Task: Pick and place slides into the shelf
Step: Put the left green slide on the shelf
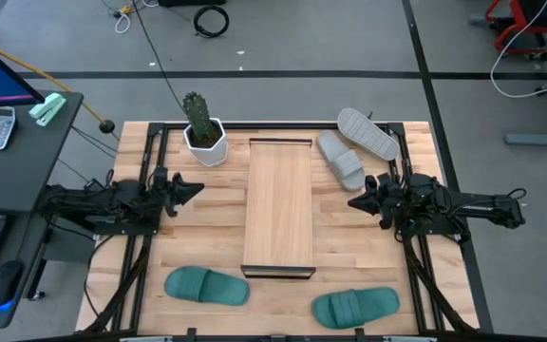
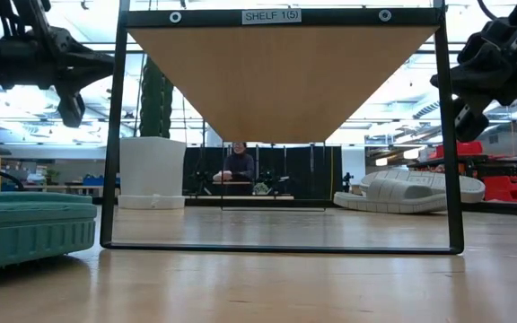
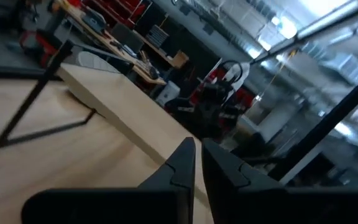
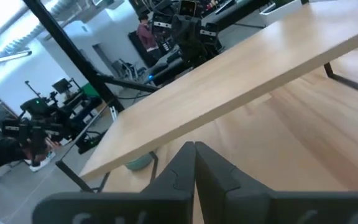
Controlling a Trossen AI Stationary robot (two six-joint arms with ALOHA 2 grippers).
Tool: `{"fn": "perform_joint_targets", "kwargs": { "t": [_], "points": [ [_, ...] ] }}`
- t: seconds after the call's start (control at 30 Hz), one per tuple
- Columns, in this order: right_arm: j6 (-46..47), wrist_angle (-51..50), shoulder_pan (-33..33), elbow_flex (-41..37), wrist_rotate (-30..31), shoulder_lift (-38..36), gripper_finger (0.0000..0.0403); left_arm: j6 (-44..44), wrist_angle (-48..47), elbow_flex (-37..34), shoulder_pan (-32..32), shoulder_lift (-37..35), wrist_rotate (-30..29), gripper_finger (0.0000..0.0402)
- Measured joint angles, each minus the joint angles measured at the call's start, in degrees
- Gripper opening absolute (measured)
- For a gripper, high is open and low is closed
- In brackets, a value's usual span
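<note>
Four slides on the tabletop (image 1: 174, 242), none on the shelf (image 1: 278, 204) yet.

Near edge: two teal ones. Left teal slide (image 1: 207, 286) lies sole down, long axis roughly across the tabletop, tilted slightly. Right teal slide (image 1: 354, 306) has its long axis across too; which end is the toe I can't call from the overhead view. Both sit near the shelf's near end, one to each side.

Mid: the shelf's long axis runs near to far, its board raised on a dark frame and its top bare. Left pincer (image 1: 193, 189) hovers just left of it, fingers nearly together with a thin slit between, holding nothing. Right pincer (image 1: 359, 201) hovers right of the shelf, clenched and empty.

Far right corner: two grey slides. One grey slide (image 1: 340, 159) lies diagonal; the other grey slide (image 1: 367, 133) looks sole up and probably overlaps it. A potted cactus (image 1: 201, 129) stands far left of the shelf.

Handling, my read: foam, so light, soft and squashy, with matte grip. Pinch the wide ribbed strap or a side wall at midlength, not the toe, or it will flop. Untangle the grey pair first.
</note>
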Motion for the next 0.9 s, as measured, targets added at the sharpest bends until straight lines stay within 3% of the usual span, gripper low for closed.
{"fn": "perform_joint_targets", "kwargs": {
  "t": [0.3, 0.47, 0.63, 0.9],
  "points": [
    [5.75, 0.12, 0.0, -0.14, 7.02, 0.0, 0.0018, 1.03, 0.85, 0.01, 0.0, 0.0, -1.5, 0.0029],
    [15.59, 0.16, -0.02, -0.14, 12.28, 0.0, 0.0018, -5.4, 0.25, 0.02, 0.02, 0.0, -1.49, 0.0032],
    [24.07, 0.3, -0.02, -0.14, 17.33, 0.0, 0.0018, -5.25, -0.58, 0.02, -0.02, 0.02, -0.58, 0.0046],
    [23.86, 5.49, -0.01, 0.29, 22.84, 0.0, 0.0018, -6.76, -0.47, 0.02, -0.02, 0.02, 1.49, 0.0075]
  ]
}}
